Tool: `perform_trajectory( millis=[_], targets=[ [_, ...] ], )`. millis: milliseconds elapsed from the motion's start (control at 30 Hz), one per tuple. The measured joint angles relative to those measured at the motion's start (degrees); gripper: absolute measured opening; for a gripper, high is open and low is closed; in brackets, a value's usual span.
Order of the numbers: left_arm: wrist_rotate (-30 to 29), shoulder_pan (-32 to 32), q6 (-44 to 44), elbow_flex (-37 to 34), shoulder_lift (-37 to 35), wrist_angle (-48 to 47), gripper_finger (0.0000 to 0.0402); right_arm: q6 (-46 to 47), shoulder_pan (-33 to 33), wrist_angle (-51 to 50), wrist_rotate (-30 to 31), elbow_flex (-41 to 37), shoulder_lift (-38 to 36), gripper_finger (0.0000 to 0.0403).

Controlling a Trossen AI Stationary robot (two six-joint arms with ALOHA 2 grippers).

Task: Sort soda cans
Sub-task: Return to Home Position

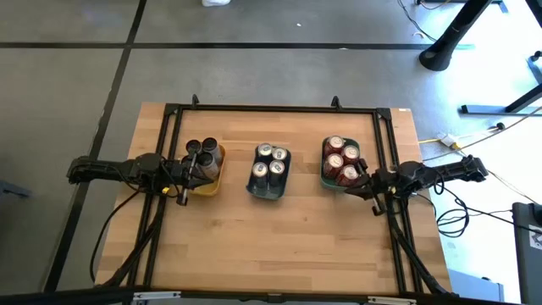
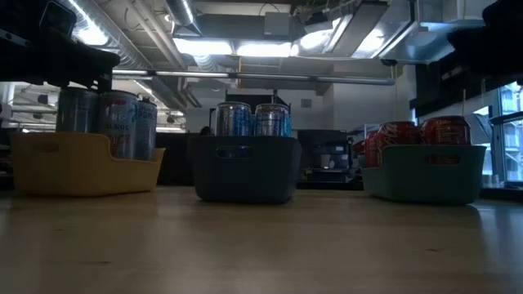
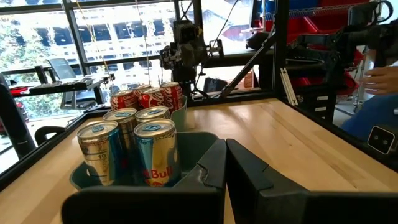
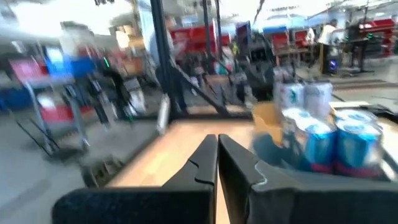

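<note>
Three silver cans (image 1: 203,152) (image 2: 110,122) stand in the yellow tray (image 1: 209,184) on the table's left. Several silver-and-blue cans (image 1: 271,161) (image 3: 134,146) (image 4: 336,143) fill the grey-blue tray (image 1: 267,193) in the middle. Several red cans (image 1: 341,161) (image 2: 417,131) sit in the teal tray (image 2: 425,171) on the right. My left gripper (image 1: 191,167) (image 3: 225,168) hangs shut over the yellow tray beside the silver cans. My right gripper (image 1: 362,180) (image 4: 217,162) is shut at the teal tray's near right corner, above the table.
A black metal frame (image 1: 271,108) runs along the table's far edge and both sides. The near half of the wooden table (image 1: 271,246) lies bare. A person's hand (image 3: 379,78) shows beyond the table's edge in the left wrist view. Cables (image 1: 461,216) hang off the right side.
</note>
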Motion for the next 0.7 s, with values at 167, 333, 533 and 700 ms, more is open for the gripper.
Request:
perform_trajectory(
  millis=[167, 333, 533, 700],
  targets=[
    [0.0, 0.0, 0.0, 0.0, 0.0, 0.0, 0.0000, -6.2, 0.0, -4.8, 0.2, -0.1, 0.0, 0.0014],
    [0.0, 0.0, 0.0, 0.0, 0.0, 0.0, 0.0000, -7.3, 0.0, -8.4, 3.9, -0.1, 0.0, 0.0014],
    [0.0, 0.0, 0.0, 0.0, 0.0, 0.0, 0.0000, -6.7, -1.3, -7.3, 10.4, -0.5, -0.7, 0.0014],
    [0.0, 0.0, 0.0, 0.0, 0.0, 0.0, 0.0000, -6.7, -2.8, -7.9, 8.1, -0.5, -0.7, 0.0014]
  ],
)
